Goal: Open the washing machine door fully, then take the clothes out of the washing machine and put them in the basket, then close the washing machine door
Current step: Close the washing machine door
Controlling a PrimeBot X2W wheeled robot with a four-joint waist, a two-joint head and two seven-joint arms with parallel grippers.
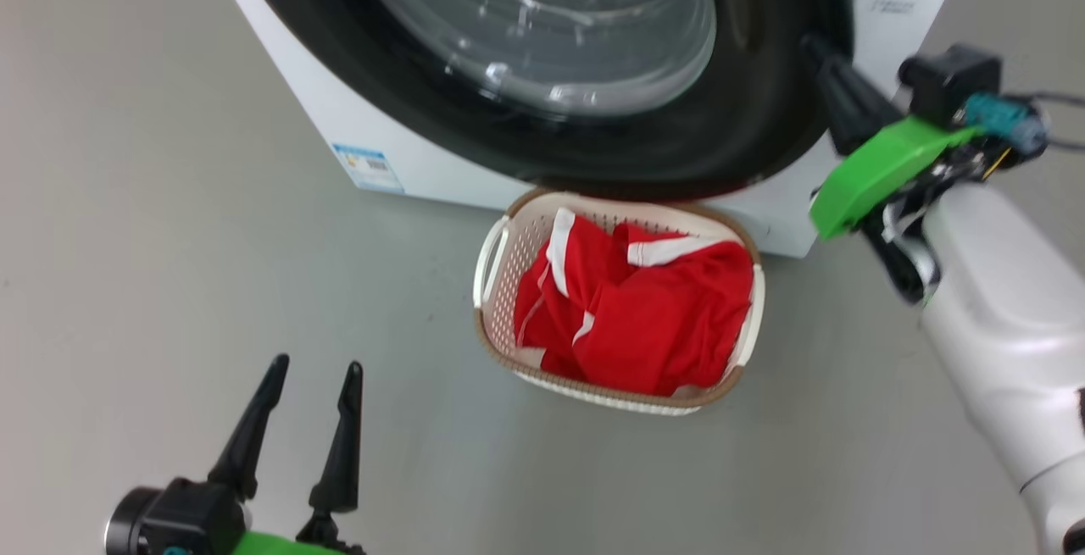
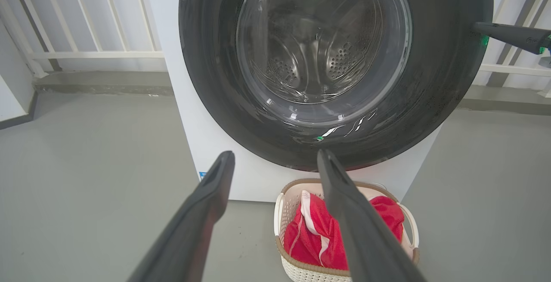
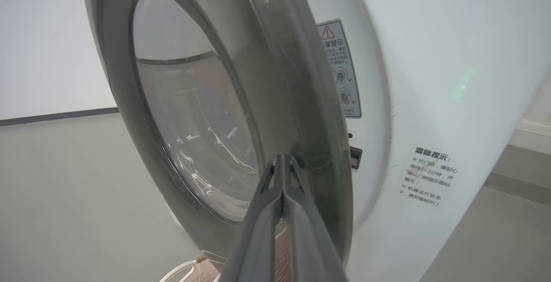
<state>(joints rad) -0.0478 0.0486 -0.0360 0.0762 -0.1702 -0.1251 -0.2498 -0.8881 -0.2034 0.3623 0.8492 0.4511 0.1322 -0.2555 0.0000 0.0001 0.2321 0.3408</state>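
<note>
The washing machine point(image 1: 322, 106) stands at the top of the head view. Its door point(image 1: 737, 114), with black rim and glass bowl, lies almost against the white front. In the right wrist view a narrow gap still shows between the door point(image 3: 275, 79) and the machine point(image 3: 430, 58). My right gripper point(image 1: 811, 42) is shut, its tips pressed on the rim's right edge point(image 3: 282, 158). The red clothes point(image 1: 653, 309) fill the basket point(image 1: 492, 258) on the floor in front of the machine. My left gripper point(image 1: 317, 364) hangs open and empty at the lower left, well clear of the basket point(image 2: 280, 213).
Grey floor lies all around. A white railing point(image 2: 94, 54) and a raised kerb run behind the machine. A warning sticker point(image 3: 342, 66) and the latch slot point(image 3: 355, 157) sit on the machine's front beside the door edge.
</note>
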